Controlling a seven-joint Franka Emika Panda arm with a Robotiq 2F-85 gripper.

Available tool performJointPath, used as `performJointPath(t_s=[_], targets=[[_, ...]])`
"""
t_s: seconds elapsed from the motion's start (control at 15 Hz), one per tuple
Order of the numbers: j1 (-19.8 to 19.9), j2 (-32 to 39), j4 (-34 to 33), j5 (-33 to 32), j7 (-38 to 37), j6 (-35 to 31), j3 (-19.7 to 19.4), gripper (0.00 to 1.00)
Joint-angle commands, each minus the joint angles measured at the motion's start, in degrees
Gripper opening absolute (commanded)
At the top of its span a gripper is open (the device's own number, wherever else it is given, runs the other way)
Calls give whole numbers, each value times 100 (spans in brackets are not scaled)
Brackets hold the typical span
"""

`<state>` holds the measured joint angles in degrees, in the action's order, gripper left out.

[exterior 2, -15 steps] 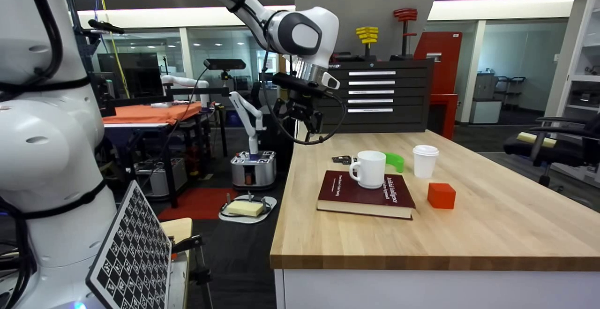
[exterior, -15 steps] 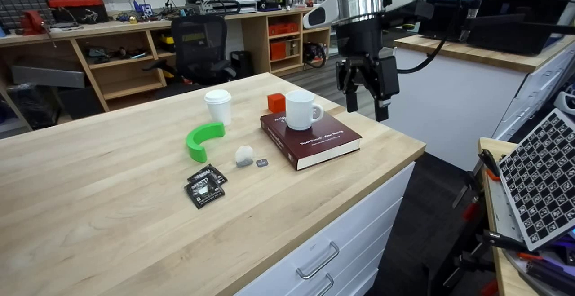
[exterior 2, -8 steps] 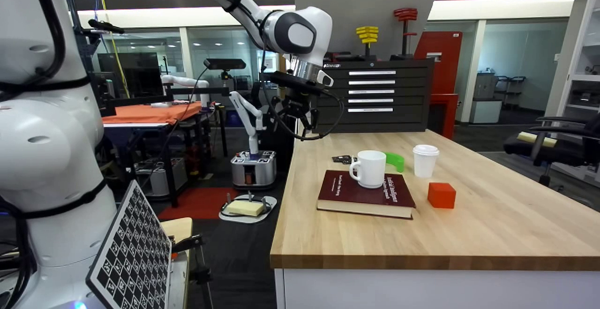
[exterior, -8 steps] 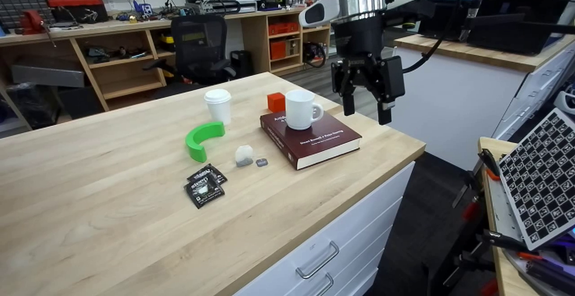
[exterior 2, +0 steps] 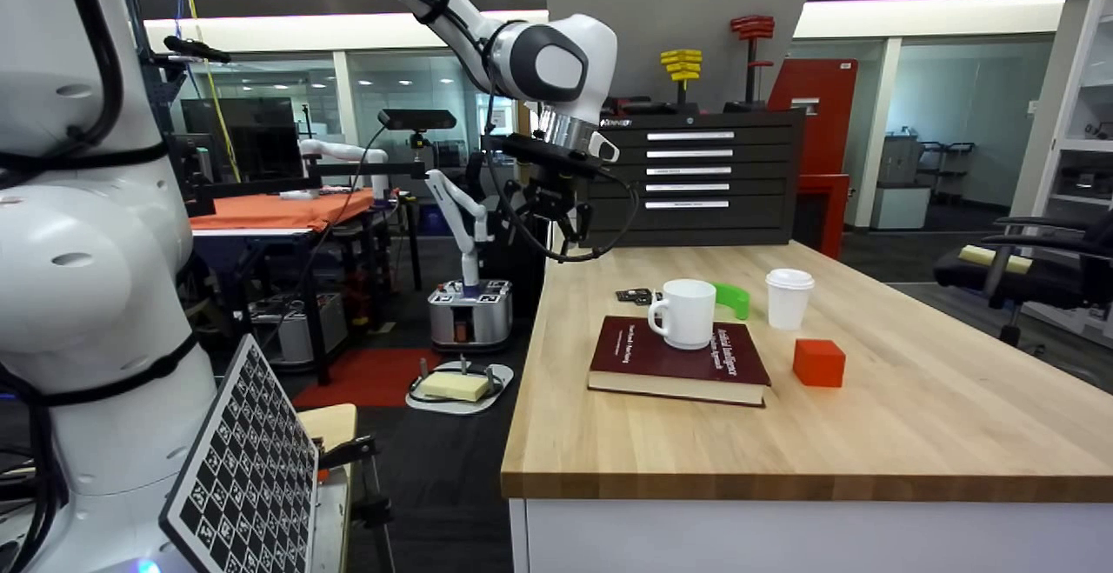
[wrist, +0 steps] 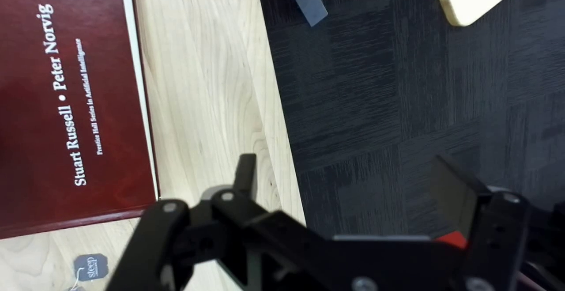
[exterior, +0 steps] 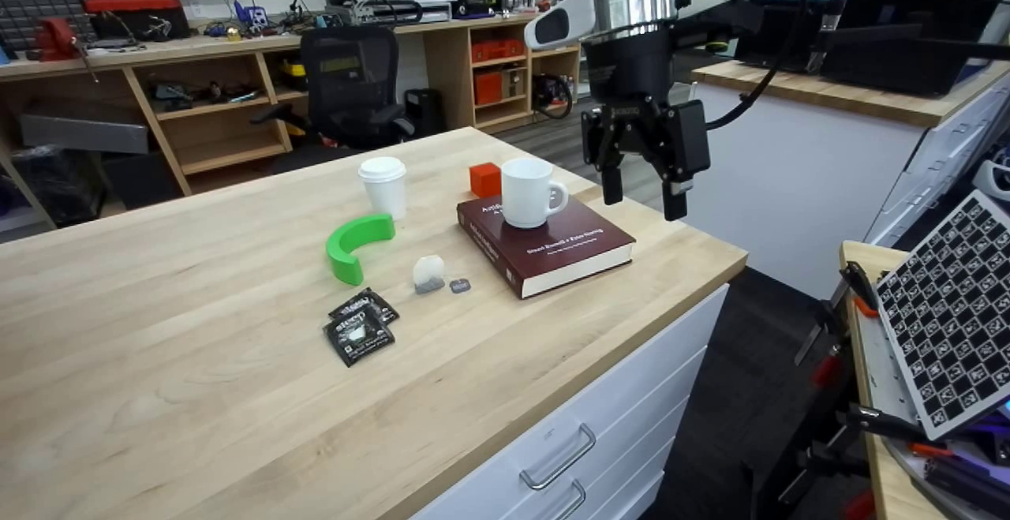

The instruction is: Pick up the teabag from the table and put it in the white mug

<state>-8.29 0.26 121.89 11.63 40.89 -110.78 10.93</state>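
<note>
The whitish teabag (exterior: 429, 274) lies on the light-wood table (exterior: 237, 378) beside the book. Its dark tag (exterior: 460, 286) also shows in the wrist view (wrist: 91, 267) at the lower left; the pouch is almost wholly out of that frame. In an exterior view the teabag is hidden. The white mug (exterior: 523, 196) stands upright on the book, also in an exterior view (exterior 2: 687, 316); it is out of the wrist view. My gripper (exterior: 643, 203) is open and empty, above the table's edge, apart from mug and teabag. In the wrist view its fingers (wrist: 344, 163) are wide apart over edge and floor.
A dark red book (exterior: 552, 244) lies near the table edge. A red cube (exterior: 484, 180), a lidded white cup (exterior: 384, 187), a green curved piece (exterior: 355, 245) and black sachets (exterior: 359, 331) lie around. A black toolbox (exterior 2: 696, 177) stands at the far end.
Between one second and half a second ago my arm shifted slightly toward the robot's base. Since then it is almost still. The gripper stays open; the objects have not moved.
</note>
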Motion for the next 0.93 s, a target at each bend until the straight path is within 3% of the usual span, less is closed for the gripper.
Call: performJointPath(t_s=[0.0,0.47,0.87], targets=[[-15,-30,67,-102,-43,80,-81,100],[13,1372,-895,-576,314,-945,-96,100],[0,2593,-2269,-1135,275,-1111,31,100]])
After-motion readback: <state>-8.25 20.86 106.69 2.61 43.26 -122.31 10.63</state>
